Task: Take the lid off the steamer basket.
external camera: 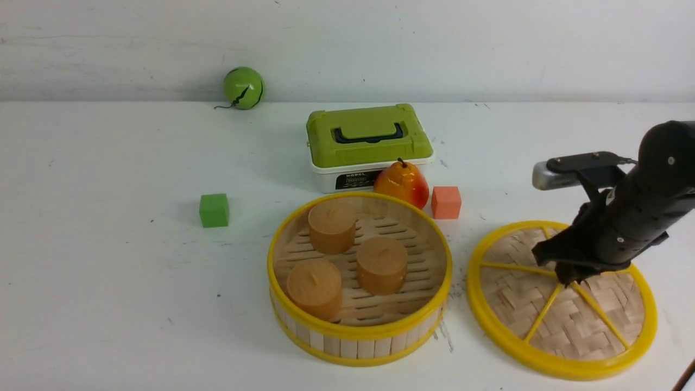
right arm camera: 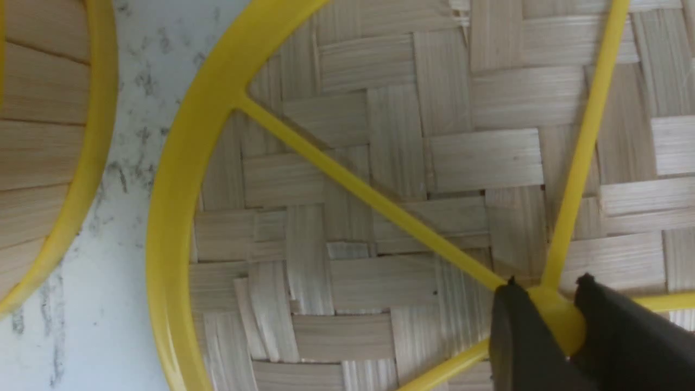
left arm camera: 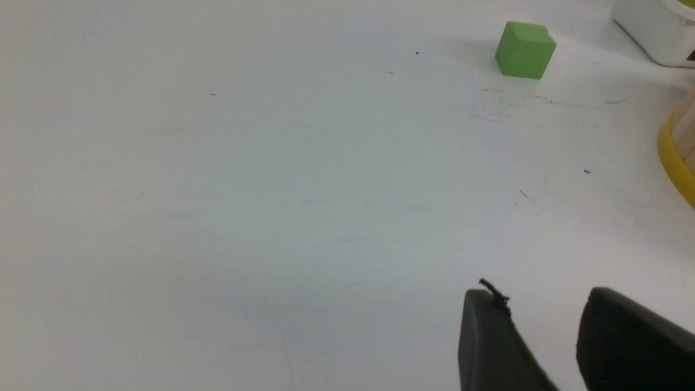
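The steamer basket (external camera: 358, 339) stands open at the table's front centre with three brown cylinders (external camera: 332, 226) inside. The lid (external camera: 543, 320) lies flat on the table just right of the basket, apart from it. My right gripper (external camera: 567, 278) is over the lid's centre. In the right wrist view its fingers (right arm camera: 547, 288) clasp the yellow knob (right arm camera: 559, 323) from both sides, with the woven lid (right arm camera: 380, 152) and the basket's wall (right arm camera: 49, 136) beyond. My left gripper (left arm camera: 543, 296) is open and empty over bare table, left of the basket's rim (left arm camera: 676, 157). It is out of the front view.
A green-lidded white box (external camera: 368, 142) stands behind the basket, with a pear (external camera: 402, 183) and an orange cube (external camera: 446, 202) in front of it. A green cube (external camera: 214, 210) lies to the left and a green ball (external camera: 243, 87) at the back wall.
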`<state>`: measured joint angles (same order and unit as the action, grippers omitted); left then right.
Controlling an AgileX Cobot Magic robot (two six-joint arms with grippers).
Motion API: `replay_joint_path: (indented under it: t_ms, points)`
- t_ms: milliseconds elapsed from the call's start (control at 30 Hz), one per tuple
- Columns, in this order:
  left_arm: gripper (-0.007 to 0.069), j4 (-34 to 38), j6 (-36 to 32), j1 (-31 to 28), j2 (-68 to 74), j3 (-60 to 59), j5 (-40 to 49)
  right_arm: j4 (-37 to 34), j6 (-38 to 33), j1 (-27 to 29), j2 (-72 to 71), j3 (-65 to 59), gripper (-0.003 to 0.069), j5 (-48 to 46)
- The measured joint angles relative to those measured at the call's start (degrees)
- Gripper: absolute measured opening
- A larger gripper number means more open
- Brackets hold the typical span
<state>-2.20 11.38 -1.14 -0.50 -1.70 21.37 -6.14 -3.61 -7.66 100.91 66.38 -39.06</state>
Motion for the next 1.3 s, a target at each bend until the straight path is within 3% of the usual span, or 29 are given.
replay_joint_path:
  t_ms: [200,333,567,600,700,967,1300]
  points:
    - [0.0239,0.0,0.0,0.0,0.0,0.0,0.0,-0.1,0.0,0.0,-2.8,1.2,0.0330,-4.2]
    - [0.0239,0.0,0.0,0.0,0.0,0.0,0.0,-0.7,0.0,0.0,-12.8,1.1,0.0359,-7.7]
    - [0.0239,0.0,0.0,0.0,0.0,0.0,0.0,-5.4,-2.0,0.0,-39.0,-8.6,0.0181,-2.4]
    - [0.0239,0.0,0.0,0.0,0.0,0.0,0.0,-7.3,-3.3,0.0,-46.6,-12.9,0.0101,0.3]
    - [0.0239,0.0,0.0,0.0,0.0,0.0,0.0,-9.4,-5.1,0.0,-57.1,-19.1,-0.0003,3.7]
    - [0.0239,0.0,0.0,0.0,0.0,0.0,0.0,-10.2,-8.4,0.0,-75.9,-30.2,-0.0022,13.2]
    - [0.0239,0.0,0.0,0.0,0.0,0.0,0.0,-9.9,-8.9,0.0,-94.1,-34.6,-0.0022,14.2]
